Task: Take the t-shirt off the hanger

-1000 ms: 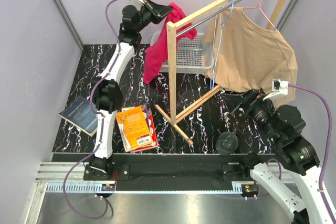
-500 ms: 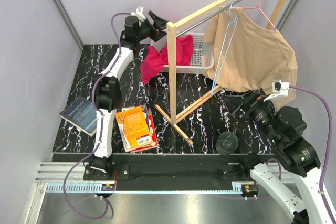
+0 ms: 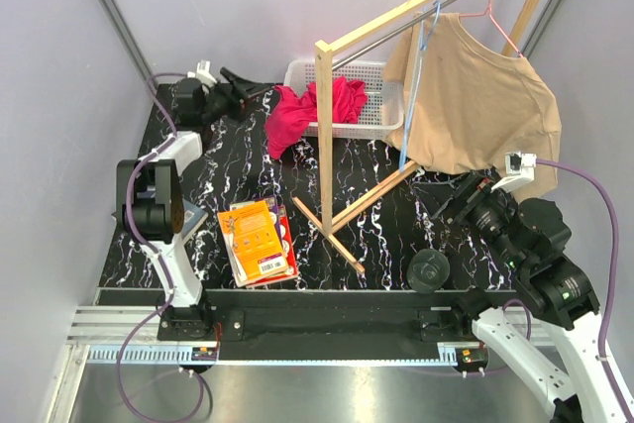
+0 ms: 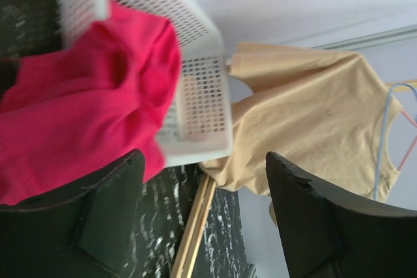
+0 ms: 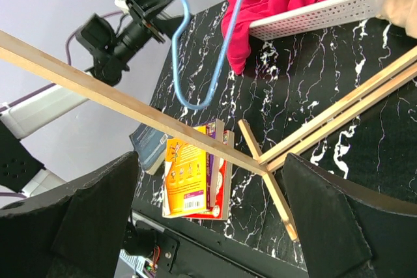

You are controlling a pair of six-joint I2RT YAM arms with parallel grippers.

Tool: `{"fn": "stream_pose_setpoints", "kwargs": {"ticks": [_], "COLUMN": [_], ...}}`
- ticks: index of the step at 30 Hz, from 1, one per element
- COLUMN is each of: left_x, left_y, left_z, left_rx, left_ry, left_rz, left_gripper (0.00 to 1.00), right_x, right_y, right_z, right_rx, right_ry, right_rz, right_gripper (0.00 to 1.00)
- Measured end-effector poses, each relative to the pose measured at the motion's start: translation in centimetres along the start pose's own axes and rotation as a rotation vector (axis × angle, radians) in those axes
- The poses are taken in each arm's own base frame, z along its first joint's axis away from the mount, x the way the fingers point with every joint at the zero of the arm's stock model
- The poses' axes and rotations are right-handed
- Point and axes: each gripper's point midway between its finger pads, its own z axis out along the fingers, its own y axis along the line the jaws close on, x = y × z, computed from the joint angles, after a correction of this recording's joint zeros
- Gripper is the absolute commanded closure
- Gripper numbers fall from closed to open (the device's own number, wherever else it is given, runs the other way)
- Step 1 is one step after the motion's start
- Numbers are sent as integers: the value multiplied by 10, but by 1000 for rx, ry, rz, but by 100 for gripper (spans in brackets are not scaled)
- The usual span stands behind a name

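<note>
Left gripper [image 4: 205,157] spread, right gripper [image 5: 210,157] spread, pink t-shirt [image 3: 297,116] draped over basket [image 3: 376,111], book [image 3: 260,240] print illegible

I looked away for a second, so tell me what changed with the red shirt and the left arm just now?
The left gripper let go of the red t-shirt, which dropped from beside the rack and now lies draped over the rim of the white basket. The left arm swung back to the left, jaws open. The empty blue hanger settled closer to vertical. The beige t-shirt, right gripper and books stayed put.
</note>
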Motion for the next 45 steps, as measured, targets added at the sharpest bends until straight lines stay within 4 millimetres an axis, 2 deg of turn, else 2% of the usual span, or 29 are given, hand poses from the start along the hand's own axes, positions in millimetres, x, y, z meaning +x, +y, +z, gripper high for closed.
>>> {"fn": "stream_pose_setpoints", "kwargs": {"ticks": [3,5,10,13,16,19,22,27,29,30,31,33,34,35,36,38,42,45], "left_x": [10,19,40,44,49,54,59,74,80,82,83,84,83,83,81,77,71,60], "left_y": [33,52,96,119,140,154,158,162,160,159,158,159,159,158,157,153,147,128], "left_z": [-8,-8,-9,-13,-19,-24,-22,4,11,13,15,15,15,16,17,18,14,0], "left_rx": [-38,-59,-173,-275,-370,-439,-462,-438,-413,-408,-407,-408,-408,-406,-399,-384,-388,-415], "left_ry": [21,41,71,64,65,69,81,121,132,131,132,132,129,125,118,104,73,36], "left_rz": [-49,-87,-130,-99,-73,-55,-50,-59,-74,-78,-85,-93,-101,-106,-106,-115,-99,-46], "left_gripper": [21,25,24,18,8,7,12,21,28,34,48,60,71,76,87,100,100,100], "right_x": [1,1,3,4,5,5,6,9,10,10,9,8,8,7,7,6,6,5], "right_y": [-1,-1,-1,-1,-1,-1,-1,-5,-5,-5,-5,-4,-4,-3,-3,-2,-2,-1], "right_z": [1,1,3,4,4,4,6,12,13,13,12,10,10,9,8,7,6,4], "right_rx": [3,2,5,5,2,2,5,23,26,25,23,18,16,13,11,8,5,1], "right_ry": [4,4,15,23,24,25,29,49,52,51,50,44,41,39,36,33,30,25], "right_rz": [3,3,4,5,7,8,7,8,7,7,7,4,3,1,0,-1,-8,-12], "right_gripper": [0,1,0,0,0,0,0,0,0,0,0,0,0,0,0,0,0,0]}}
